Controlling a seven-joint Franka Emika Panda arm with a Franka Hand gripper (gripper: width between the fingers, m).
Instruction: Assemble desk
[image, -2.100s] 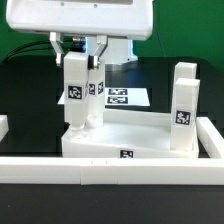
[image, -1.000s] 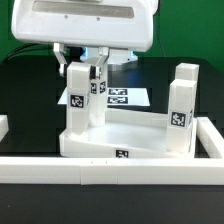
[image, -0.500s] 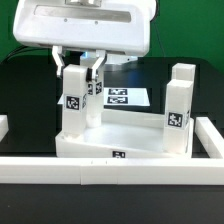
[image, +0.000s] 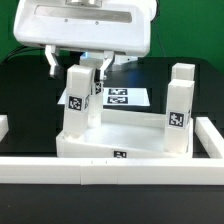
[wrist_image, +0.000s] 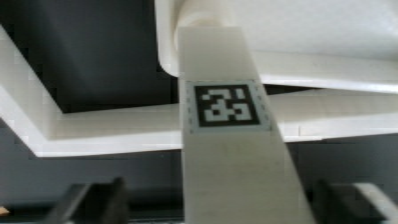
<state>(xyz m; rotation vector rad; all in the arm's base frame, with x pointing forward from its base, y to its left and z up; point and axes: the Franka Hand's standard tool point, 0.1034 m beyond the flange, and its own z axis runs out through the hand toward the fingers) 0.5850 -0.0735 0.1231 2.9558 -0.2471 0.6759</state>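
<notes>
Up front, 6 o'clock: long low border wall (image: 110, 166) runs across the table edge, nothing to do with me.

Just past it: desk top (image: 125, 141) sits flat against that wall, rim up, sockets facing me.

Legs: one post leg (image: 78, 100) stands in the corner socket at about 9 o'clock of the top, another leg (image: 180, 105) stands at 3 o'clock. The first leans to the right, the other looks upright.

My claw: gripper (image: 75, 68) hangs over the 9 o'clock leg, fingers (image: 53, 66) spread clear of it on both sides, so open and holding nothing. Wrist view agrees: the leg (wrist_image: 226, 150) runs between my pads with gaps.

Step, my guess: leg seated, letting go.

Next: lift straight up without knocking it, then grip the same leg again to screw it in.

Far back, 12 o'clock: marker board (image: 122, 98) on the table.
</notes>
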